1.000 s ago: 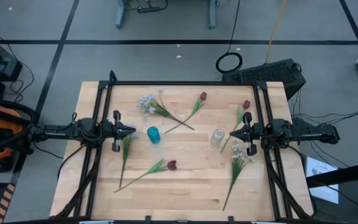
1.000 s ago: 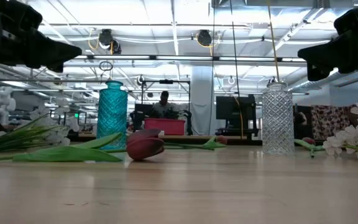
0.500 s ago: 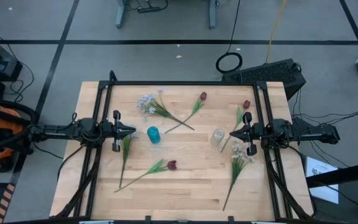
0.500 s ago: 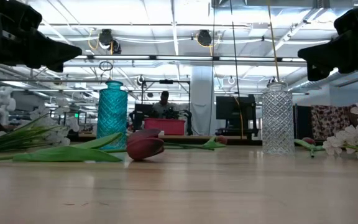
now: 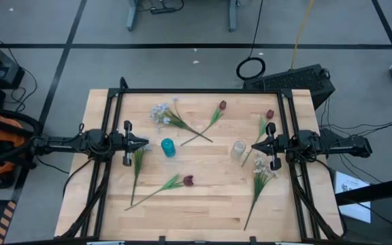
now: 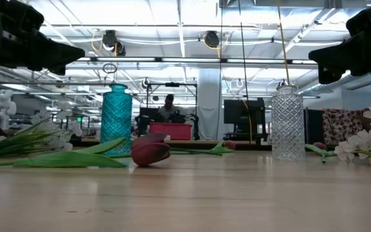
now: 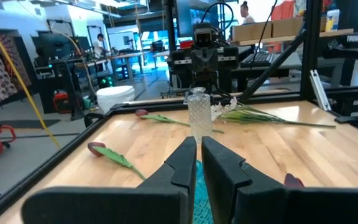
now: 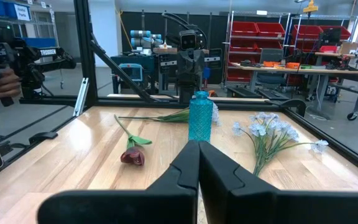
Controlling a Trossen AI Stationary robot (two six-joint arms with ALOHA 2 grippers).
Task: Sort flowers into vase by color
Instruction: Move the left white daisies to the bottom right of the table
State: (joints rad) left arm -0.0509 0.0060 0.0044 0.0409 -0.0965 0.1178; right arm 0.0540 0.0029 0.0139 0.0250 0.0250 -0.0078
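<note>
Flowers lie loose on the table (image 5: 203, 204), none in our fingers: the left gripper (image 5: 145, 143) is nearly closed and empty above the table's left side, the right gripper (image 5: 254, 147) clenched and empty at the right. Nearest the left one is a green stem (image 5: 136, 173) just below its tips, running lengthwise toward the front edge (head not discernible). The teal vase (image 5: 168, 147) stands just beyond those tips; a white spray (image 5: 261, 173) lies under the right gripper beside the clear vase (image 5: 238, 150).
</note>
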